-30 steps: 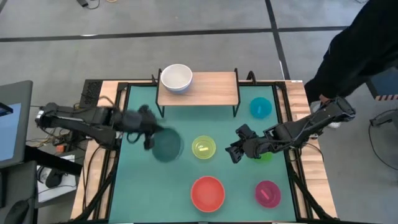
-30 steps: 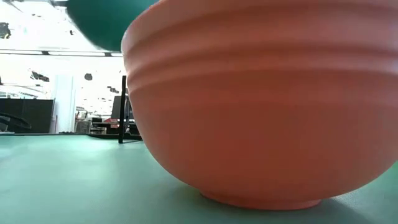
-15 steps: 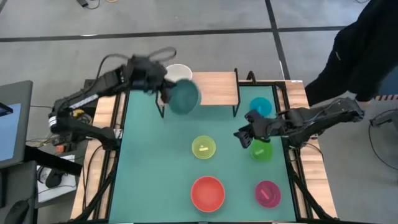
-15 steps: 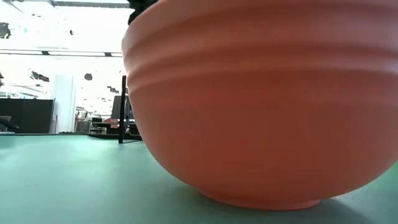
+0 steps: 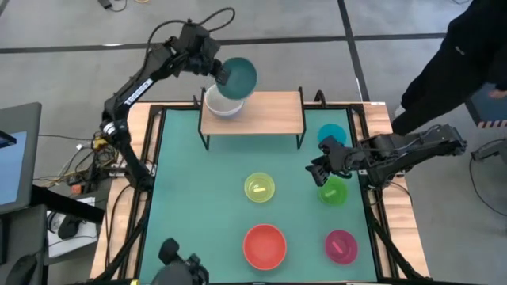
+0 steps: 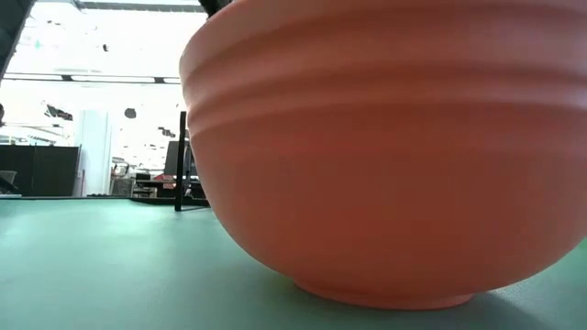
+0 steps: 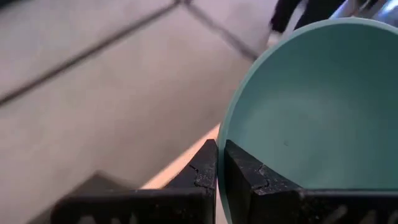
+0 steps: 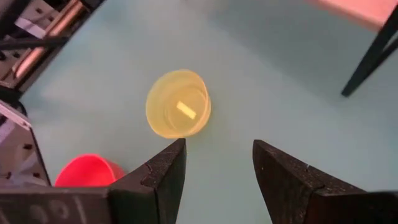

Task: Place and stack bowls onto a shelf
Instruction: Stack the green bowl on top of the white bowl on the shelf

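My left gripper (image 5: 222,75) is raised over the far left end of the wooden shelf (image 5: 269,113), shut on the dark teal bowl (image 5: 238,77), which hovers just above the white bowl (image 5: 222,104) sitting on the shelf top. My right gripper (image 5: 318,172) is open above the mat, between the cyan bowl (image 5: 332,135) and the green bowl (image 5: 333,191), touching neither. The yellow-green bowl (image 5: 259,188), red bowl (image 5: 264,245) and magenta bowl (image 5: 341,246) rest on the mat. My left gripper pinches the dark teal bowl's rim (image 7: 222,134) on its left side, one finger inside the wall and one outside. The bowl is lifted clear and tilted, its opening turned up and toward the right, above the white bowl.
The right half of the shelf top is bare wood. A person in dark clothes (image 5: 459,55) stands past the table's far right corner. In the low view the red bowl (image 6: 385,156) fills most of the picture, with a black shelf leg (image 6: 182,160) behind it.
My left gripper has carried the dark teal bowl up from the mat's left middle, toward the far edge, to above the white bowl on the shelf, tipping it on the way. My right gripper has shifted toward the far right, off the green bowl toward the cyan one.
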{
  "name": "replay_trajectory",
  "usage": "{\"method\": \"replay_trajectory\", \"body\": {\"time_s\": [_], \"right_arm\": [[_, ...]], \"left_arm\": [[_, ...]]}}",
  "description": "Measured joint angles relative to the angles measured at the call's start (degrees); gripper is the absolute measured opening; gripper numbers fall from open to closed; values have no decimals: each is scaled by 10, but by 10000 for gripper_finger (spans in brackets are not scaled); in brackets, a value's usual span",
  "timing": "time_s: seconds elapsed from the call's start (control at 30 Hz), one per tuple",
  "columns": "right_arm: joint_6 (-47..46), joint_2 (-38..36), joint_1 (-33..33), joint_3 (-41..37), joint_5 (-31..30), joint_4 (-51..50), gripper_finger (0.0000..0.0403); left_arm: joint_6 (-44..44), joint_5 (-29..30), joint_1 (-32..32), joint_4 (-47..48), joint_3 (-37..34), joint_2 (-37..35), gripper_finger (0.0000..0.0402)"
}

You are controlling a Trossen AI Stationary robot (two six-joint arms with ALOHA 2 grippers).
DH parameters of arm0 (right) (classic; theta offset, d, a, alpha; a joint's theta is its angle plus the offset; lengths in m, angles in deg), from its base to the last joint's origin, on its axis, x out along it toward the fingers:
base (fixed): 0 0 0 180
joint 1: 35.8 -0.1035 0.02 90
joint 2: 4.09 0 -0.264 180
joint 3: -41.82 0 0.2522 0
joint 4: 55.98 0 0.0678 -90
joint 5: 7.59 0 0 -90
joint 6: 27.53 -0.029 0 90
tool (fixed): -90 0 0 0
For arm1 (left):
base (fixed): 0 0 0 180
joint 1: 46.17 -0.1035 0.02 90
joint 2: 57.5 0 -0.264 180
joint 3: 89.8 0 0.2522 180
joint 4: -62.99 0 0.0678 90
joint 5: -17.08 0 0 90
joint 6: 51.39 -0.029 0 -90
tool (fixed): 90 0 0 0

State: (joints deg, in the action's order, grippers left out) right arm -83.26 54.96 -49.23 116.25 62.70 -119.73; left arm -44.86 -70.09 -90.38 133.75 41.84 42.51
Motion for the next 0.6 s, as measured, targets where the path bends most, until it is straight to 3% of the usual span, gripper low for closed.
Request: {"method": "replay_trajectory", "body": {"time_s": [0.23, 0.4, 0.6], "right_arm": [[-31, 9, -31, 0, -29, -20, 210], [-31, 8, -24, 0, -32, -20, 210], [-29, 9, 13, 0, -33, -17, 210]], "left_arm": [[-18, -12, -32, 118, 12, 22, 0], [-24, -34, -48, 150, 12, 22, 1], [-13, -87, -65, 171, 12, 22, 42]]}}
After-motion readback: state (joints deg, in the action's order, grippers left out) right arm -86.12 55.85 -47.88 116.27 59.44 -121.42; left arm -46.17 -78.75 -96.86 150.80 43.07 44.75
